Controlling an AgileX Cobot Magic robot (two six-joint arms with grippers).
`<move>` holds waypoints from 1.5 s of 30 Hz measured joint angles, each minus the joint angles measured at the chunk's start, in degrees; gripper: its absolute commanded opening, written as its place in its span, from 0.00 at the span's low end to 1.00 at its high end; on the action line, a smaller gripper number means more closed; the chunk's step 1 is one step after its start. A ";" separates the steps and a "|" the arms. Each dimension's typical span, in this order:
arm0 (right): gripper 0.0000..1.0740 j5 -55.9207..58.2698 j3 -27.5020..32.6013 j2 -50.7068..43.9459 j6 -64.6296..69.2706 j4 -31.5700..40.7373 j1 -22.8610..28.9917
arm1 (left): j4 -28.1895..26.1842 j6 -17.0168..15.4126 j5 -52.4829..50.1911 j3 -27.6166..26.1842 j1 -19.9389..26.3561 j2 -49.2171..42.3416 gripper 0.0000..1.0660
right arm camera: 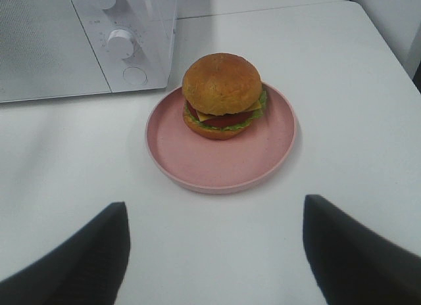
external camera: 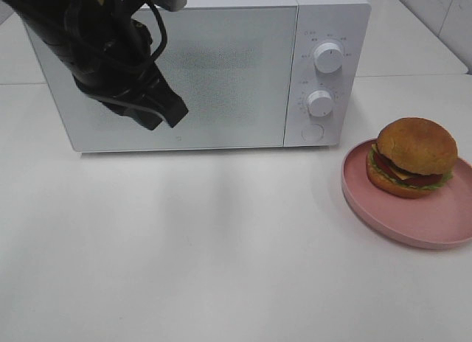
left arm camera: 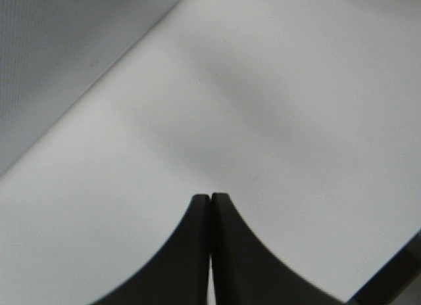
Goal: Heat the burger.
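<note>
A: Reading from the left — what does the left gripper (external camera: 171, 110) show?

B: It hangs in front of the microwave (external camera: 221, 69) door, fingertips pressed together with nothing between them. The door behind it is shut. In the left wrist view mostly bare table (left arm camera: 263, 108) lies beyond the tips, with the microwave's grey edge in the upper-left corner.

A: And to its right?

B: Past the door come the two dials (external camera: 327, 56) and a round button (external camera: 313, 133); further right, well apart from this gripper, the pink plate (external camera: 413, 224) sits on the table beside the microwave.

A: Where is the burger (external camera: 410, 158) relative to the right gripper (right arm camera: 217, 252)?

B: Straight ahead of it and lower — centred between the two spread fingers (right arm camera: 85, 259), which stand wide apart and hold nothing. The burger rests on the far half of the plate, off-centre toward the microwave. This gripper is out of the overhead view.

A: How would the burger likely handle?

B: Judged from its look: light, soft, and stacked in loose layers, so a hard squeeze could crush the bun or shear the filling sideways. The safer hold seems to be the plate's raised rim — stiff, though smooth and possibly slippery. If the burger itself is taken, grip low across its widest part, gently.

A: What comes first?

B: Probably opening the door; it is closed.
</note>
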 measured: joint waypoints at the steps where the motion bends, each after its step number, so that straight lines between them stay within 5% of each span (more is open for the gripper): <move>1: 0.65 0.00 0.00 0.00 0.00 0.00 0.00 | 0.00 0.00 0.00 0.00 0.00 0.00 0.00; 9: 0.65 0.00 0.00 0.00 0.00 0.00 0.00 | 2.69 -2.46 9.28 0.00 1.78 -1.66 0.00; 15: 0.65 0.00 0.00 0.00 0.00 0.34 0.00 | 2.46 -5.33 11.86 1.60 10.31 -4.98 0.00; 17: 0.65 0.00 0.00 0.00 0.00 0.34 0.00 | 1.60 -5.67 13.24 4.76 17.02 -8.88 0.00; 25: 0.65 0.00 0.00 0.00 0.00 0.34 0.00 | 0.57 -6.65 13.41 11.75 25.73 -21.66 0.00; 45: 0.65 0.00 0.00 0.00 0.00 0.34 0.00 | 3.27 -6.93 13.01 34.66 27.04 -67.67 0.00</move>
